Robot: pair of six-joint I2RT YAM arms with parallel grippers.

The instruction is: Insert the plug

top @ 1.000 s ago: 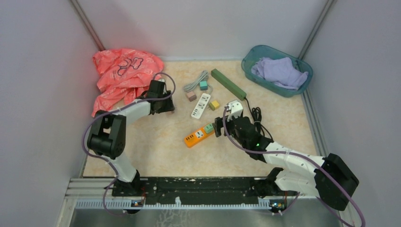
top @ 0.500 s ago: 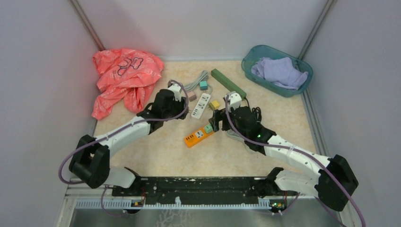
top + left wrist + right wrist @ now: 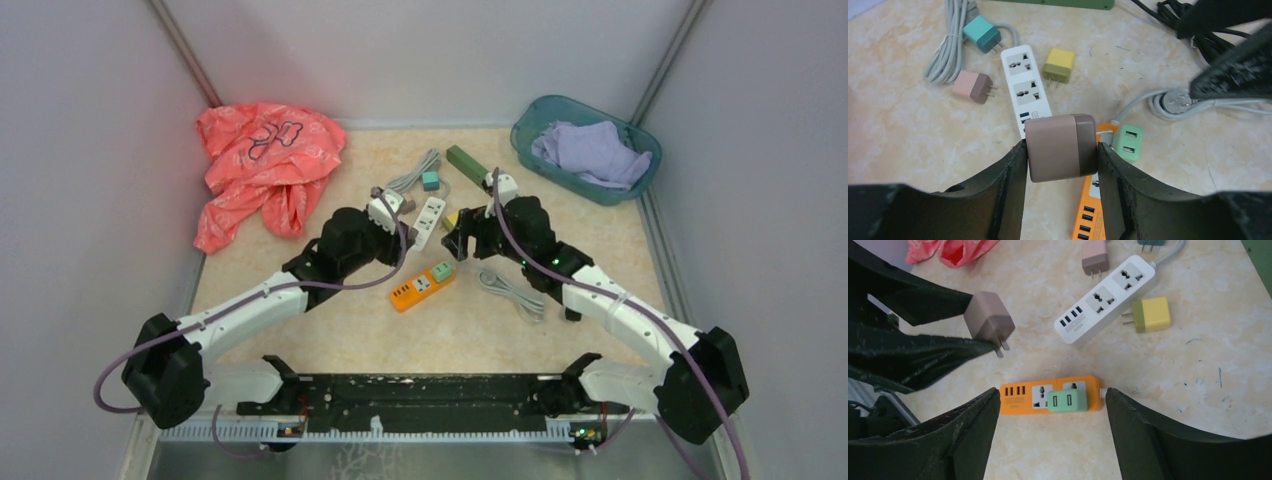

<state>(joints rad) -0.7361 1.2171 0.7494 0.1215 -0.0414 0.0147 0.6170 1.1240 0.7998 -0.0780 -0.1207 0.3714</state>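
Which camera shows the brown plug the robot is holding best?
The right wrist view: the brown plug shows whole, with both prongs, pinched in the left end effector. The left wrist view shows it big, but its prongs are mostly hidden. The top view shows it only tiny.

Two-tone plug (image 3: 1060, 146): mauve block, darker brown end, two metal prongs. Clamped by its sides between fingers of left hand (image 3: 1061, 150), held off table (image 3: 1168, 370), prongs angled downward. Below it, orange power strip (image 3: 1018, 401) lies flat on table: USB ports at one end, uncovered socket mid-body, mint-green adapter (image 3: 1067, 401) seated near cord end.
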